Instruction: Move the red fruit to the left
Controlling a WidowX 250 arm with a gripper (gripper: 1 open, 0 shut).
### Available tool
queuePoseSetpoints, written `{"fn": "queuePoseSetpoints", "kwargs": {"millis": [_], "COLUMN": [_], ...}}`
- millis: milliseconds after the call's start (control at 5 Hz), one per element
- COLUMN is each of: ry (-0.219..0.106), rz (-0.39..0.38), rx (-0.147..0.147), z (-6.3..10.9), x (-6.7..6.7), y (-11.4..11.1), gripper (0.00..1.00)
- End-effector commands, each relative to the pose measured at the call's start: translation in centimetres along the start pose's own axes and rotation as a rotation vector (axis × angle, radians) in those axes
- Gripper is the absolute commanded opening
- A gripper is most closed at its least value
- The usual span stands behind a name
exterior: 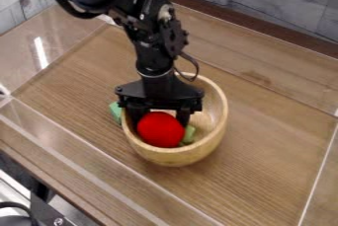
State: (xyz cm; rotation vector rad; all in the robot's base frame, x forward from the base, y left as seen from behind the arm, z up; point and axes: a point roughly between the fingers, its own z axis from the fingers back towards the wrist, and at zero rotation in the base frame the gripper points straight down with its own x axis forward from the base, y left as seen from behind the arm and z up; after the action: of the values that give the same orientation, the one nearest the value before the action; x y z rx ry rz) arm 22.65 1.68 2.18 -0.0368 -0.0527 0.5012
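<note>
**Red fruit framed between spread fingers, inside the bowl**

At the far left, the bare wooden table [79,92] is seen, bounded by a clear wall; this is the side toward which the fruit is to be carried. Just left of the bowl, a sliver of a flat green block [117,112] is visible, tucked against the bowl's outer wall and partly hidden by the gripper.

In the middle, the wooden bowl [199,151] is found, and the red fruit [161,128] is seen resting inside it, toward the near-left part of the hollow. The gripper [160,114] is held directly above the fruit, pointing straight down, with its fingers spread to either side of the fruit's upper half. Whether the pads touch the fruit cannot be told. The fruit is rounded, so no long axis needs to be matched.

It is judged that the jaws need to be closed and the fruit lifted above the rim before any leftward travel, as the bowl wall and the green block lie in that path.
</note>
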Motion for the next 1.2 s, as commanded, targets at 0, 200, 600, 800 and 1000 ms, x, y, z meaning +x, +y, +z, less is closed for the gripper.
{"fn": "queuePoseSetpoints", "kwargs": {"millis": [0, 200, 600, 800, 1000], "ry": [0.016, 0.020, 0.024, 0.029, 0.034], "rz": [0.010, -0.003, 0.012, -0.016, -0.046], "rx": [-0.012, -0.015, -0.021, -0.028, -0.034], "z": [0.9, 0.9, 1.0, 1.5, 1.8], "x": [0.9, 1.6, 0.4, 0.2, -0.1], "y": [1.2, 1.8, 3.0, 3.3, 3.5], "gripper": [0.00, 0.00, 0.00, 0.00, 0.00]}}
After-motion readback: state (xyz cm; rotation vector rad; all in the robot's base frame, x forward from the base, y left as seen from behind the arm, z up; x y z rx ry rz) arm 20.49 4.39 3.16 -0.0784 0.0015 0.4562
